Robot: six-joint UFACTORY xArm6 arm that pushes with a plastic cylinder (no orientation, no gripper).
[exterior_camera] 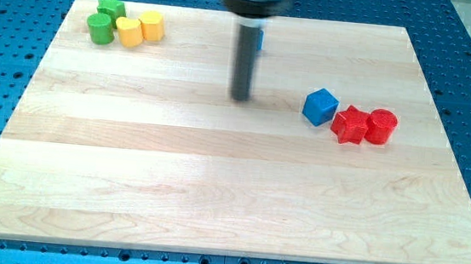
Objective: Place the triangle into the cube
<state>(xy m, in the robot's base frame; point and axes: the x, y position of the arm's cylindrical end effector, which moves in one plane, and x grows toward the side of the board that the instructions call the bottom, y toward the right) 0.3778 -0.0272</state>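
My tip (239, 97) holds nothing. A blue block (261, 38), shape hidden, peeks from behind the rod toward the bench's top edge; blue cube (320, 106) lies right.

A straight, dark grey cylindrical rod with a faint lengthwise sheen hangs from a wider black round collar under a pale metal mount; my tip (239, 98) is blunt and flat

no text, label, brand, number or sign can be read anywhere in the view. the coloured blocks carry no markings. the wooden surface (214, 181) shows only its grain, from nine o'clock to three o'clock.
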